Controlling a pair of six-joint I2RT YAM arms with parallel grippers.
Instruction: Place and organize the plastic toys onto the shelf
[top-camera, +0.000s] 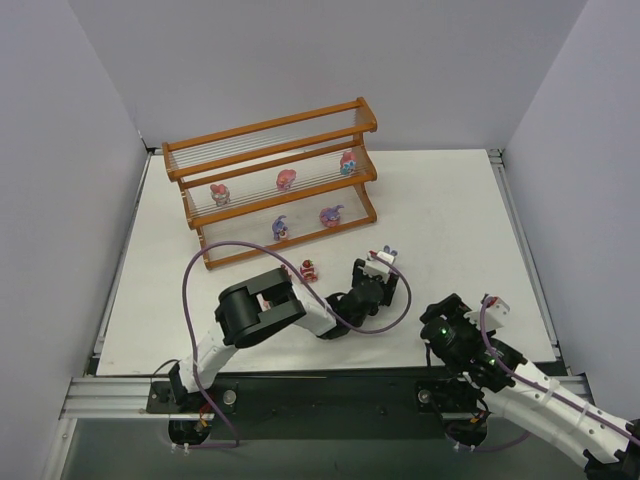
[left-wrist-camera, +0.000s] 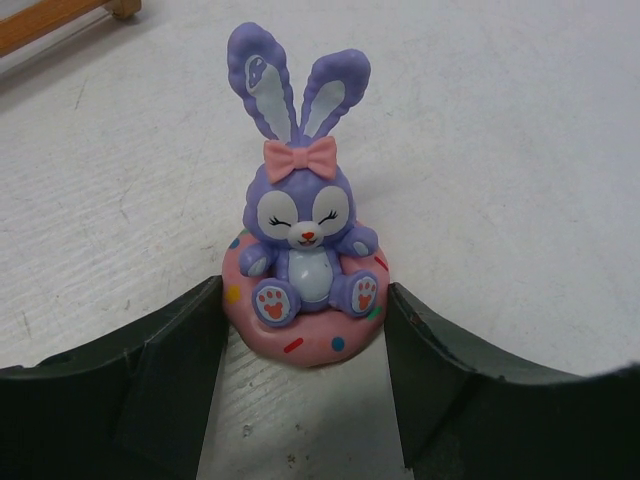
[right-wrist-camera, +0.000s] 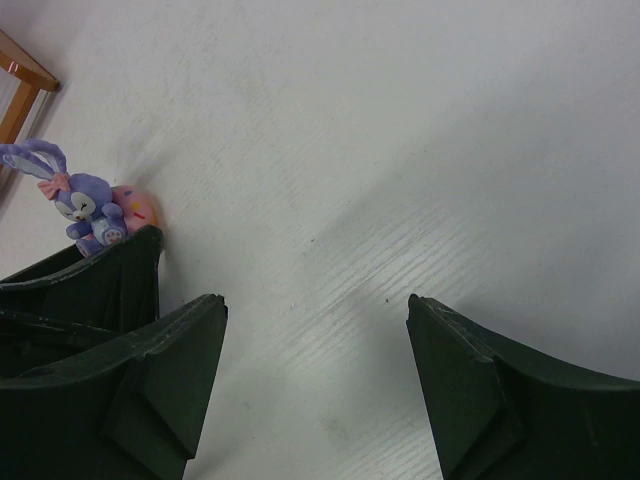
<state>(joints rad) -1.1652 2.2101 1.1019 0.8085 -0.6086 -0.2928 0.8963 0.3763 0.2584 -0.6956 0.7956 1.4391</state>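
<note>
Gripping the round pink base of a purple bunny (left-wrist-camera: 300, 230), the left claw (left-wrist-camera: 304, 300) has its two dark, matte fingers (left-wrist-camera: 170, 370) pressed against opposite sides of that base, clamped on it low down. The bunny stands upright between them on the table (top-camera: 450, 220), whose white surface is lightly scuffed. The toy is glossy moulded plastic, with long ribbed ears, a pink bow and a doughnut-shaped base dotted with coloured sprinkles.

The right claw (right-wrist-camera: 315, 320) hangs over bare table with its blunt, wedge-shaped fingers well apart and nothing between them. The bunny sits ahead of it and to its left.

Beyond the left claw and to its left stands the shelf (top-camera: 270, 130), a stepped rack with an orange-brown wooden frame and thin pale rods for tiers. Three small figurines (top-camera: 287, 179) sit on its middle tier and two more (top-camera: 332, 215) on its lowest. A red figurine (top-camera: 310, 267) stands on the table to the left of the left claw, close beside that arm's wrist and apart from the shelf.
</note>
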